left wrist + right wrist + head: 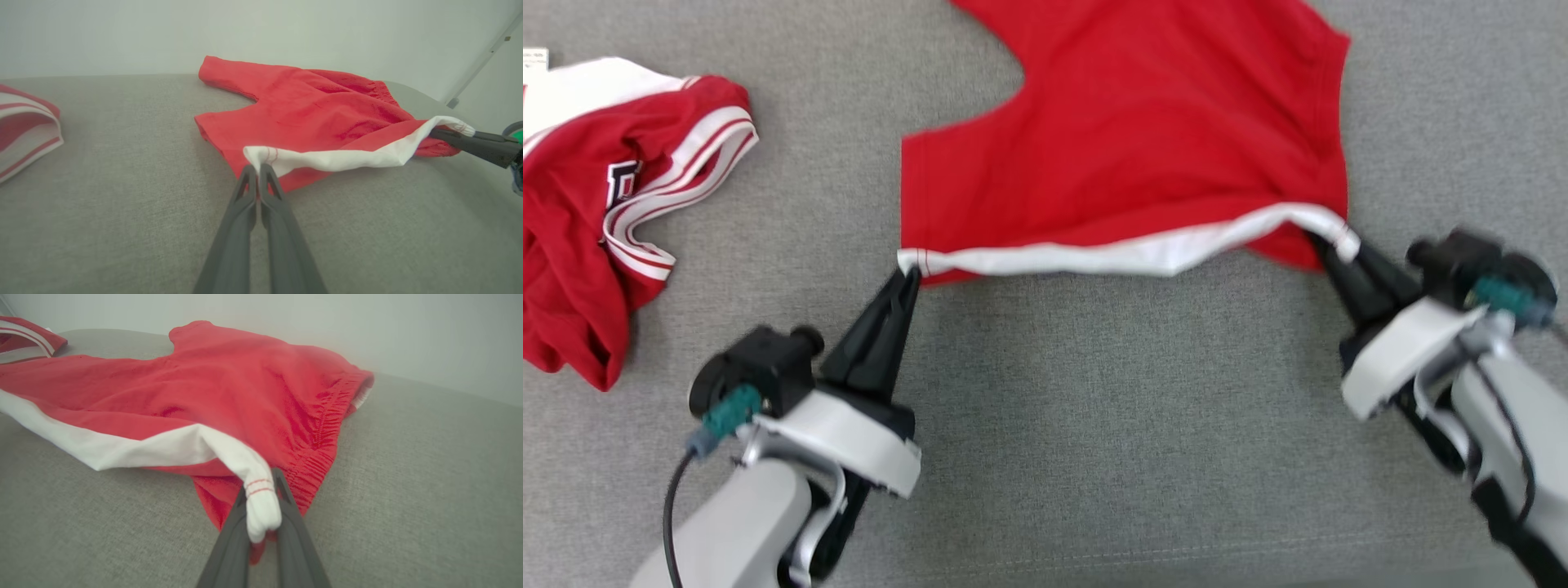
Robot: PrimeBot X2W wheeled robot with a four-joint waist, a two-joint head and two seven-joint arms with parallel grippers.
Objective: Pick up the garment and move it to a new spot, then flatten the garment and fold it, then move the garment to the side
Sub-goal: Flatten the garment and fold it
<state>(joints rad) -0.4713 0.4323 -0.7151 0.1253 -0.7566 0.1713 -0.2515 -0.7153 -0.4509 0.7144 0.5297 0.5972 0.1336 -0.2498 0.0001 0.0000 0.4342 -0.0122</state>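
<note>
The red garment (1127,139) lies spread on the grey tabletop (1094,408), its white-trimmed edge pinched at 2 corners by the closed fingers of the left gripper (907,279) and right gripper (1331,245), so flattening looks underway, with folding and moving aside left.

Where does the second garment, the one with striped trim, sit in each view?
Head view: striped garment crumpled at the left edge.
Left wrist view: striped garment at the left edge, mid-height.
Right wrist view: striped garment in the top left corner.
Shared landmark: red shorts with a white band.
</note>
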